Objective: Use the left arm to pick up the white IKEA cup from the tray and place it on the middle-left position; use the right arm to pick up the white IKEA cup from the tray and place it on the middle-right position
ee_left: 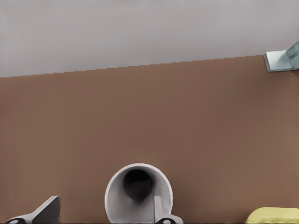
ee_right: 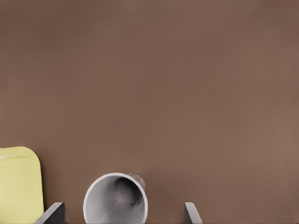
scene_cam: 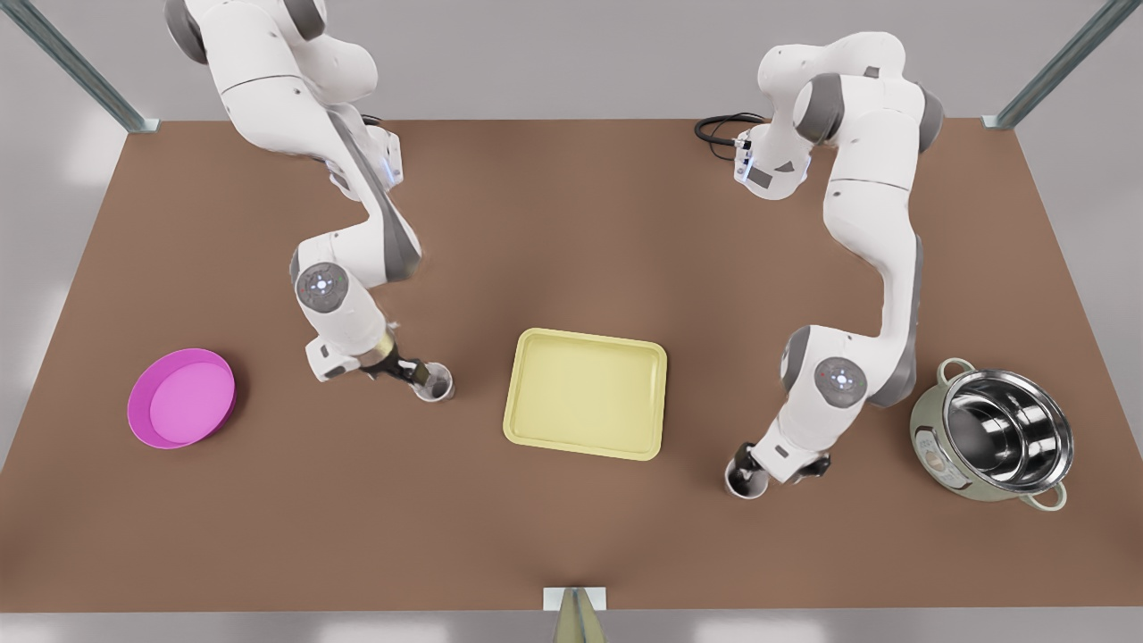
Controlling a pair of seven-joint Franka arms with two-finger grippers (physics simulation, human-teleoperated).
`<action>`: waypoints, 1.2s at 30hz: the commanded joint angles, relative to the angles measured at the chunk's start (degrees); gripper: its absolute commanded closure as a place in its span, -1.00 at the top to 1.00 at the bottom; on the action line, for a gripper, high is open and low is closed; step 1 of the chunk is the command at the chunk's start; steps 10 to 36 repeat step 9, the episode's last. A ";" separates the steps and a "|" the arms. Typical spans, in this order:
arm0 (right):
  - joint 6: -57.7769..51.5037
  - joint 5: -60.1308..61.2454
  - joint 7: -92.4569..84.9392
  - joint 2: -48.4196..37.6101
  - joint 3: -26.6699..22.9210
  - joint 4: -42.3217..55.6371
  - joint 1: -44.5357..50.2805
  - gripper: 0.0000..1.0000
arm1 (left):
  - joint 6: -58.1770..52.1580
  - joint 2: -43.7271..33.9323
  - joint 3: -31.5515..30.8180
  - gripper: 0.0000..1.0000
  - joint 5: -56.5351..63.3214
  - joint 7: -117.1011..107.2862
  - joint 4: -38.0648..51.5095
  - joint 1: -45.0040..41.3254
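**Both cups off the tray, claws spread around them**

The pale yellow tray (scene_cam: 585,393) lies bare at the middle of the brown surface (scene_cam: 571,223). One white cup (scene_cam: 435,382) stands upright just off the tray's 9 o'clock side, on what reads as the middle-left position. The other cup (scene_cam: 746,480) stands upright off the tray's 4 o'clock corner, on the middle-right position.

The left claw (scene_cam: 420,373) reaches the first cup from its 9 o'clock side. In the left wrist view this cup (ee_left: 138,193) shows its dark mouth, with one finger (ee_left: 161,210) against its wall and the other finger (ee_left: 44,211) well apart from it; the claw looks released rather than clenched. A corner of the tray (ee_left: 273,215) shows nearby, which fits a spot just beside the tray.

The right claw (scene_cam: 755,466) hangs over the second cup. In the right wrist view that cup (ee_right: 115,198) sits between two spread fingers (ee_right: 52,214), nearer one and clear of the other, so this claw too looks released. The tray's rim (ee_right: 18,184) is just beside it.

Judging from this, each cup was carried outward to its own arm's side so the arms need not cross, and both placements look finished; lifting straight up would avoid tipping the cups. A pink bowl (scene_cam: 181,397) at 9 o'clock and a steel pot (scene_cam: 996,433) at 3 o'clock stand well apart, uninvolved.
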 commanded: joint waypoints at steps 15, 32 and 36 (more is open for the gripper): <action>-32.41 2.94 -42.87 -5.74 -0.30 17.61 -11.36 1.00 | -27.40 -28.29 0.59 1.00 -7.85 6.73 -13.78 2.11; -32.41 2.94 -42.87 -5.74 -0.30 17.61 -11.36 1.00 | -27.40 -28.29 0.59 1.00 -7.85 6.73 -13.78 2.11; -32.41 2.94 -42.87 -5.74 -0.30 17.61 -11.36 1.00 | -27.40 -28.29 0.59 1.00 -7.85 6.73 -13.78 2.11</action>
